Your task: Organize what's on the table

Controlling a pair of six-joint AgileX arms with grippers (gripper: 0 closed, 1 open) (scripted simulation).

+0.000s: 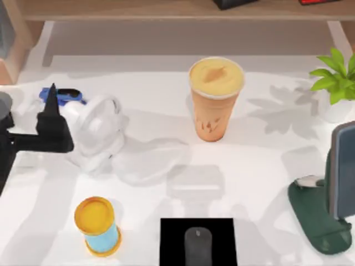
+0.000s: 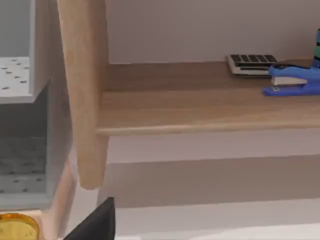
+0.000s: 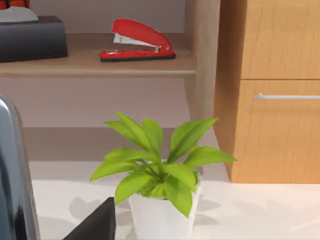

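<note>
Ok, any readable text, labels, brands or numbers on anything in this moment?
None can be read.
Orange cup: a darker mark on its side, too blurred to read.
Calculator on the shelf: keys too small to read.
Red stapler, blue stapler: no lettering.

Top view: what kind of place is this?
Likely a rendered office desk: a white table with a mouse on a black pad, a red stapler and a calculator on the wooden shelf.
</note>
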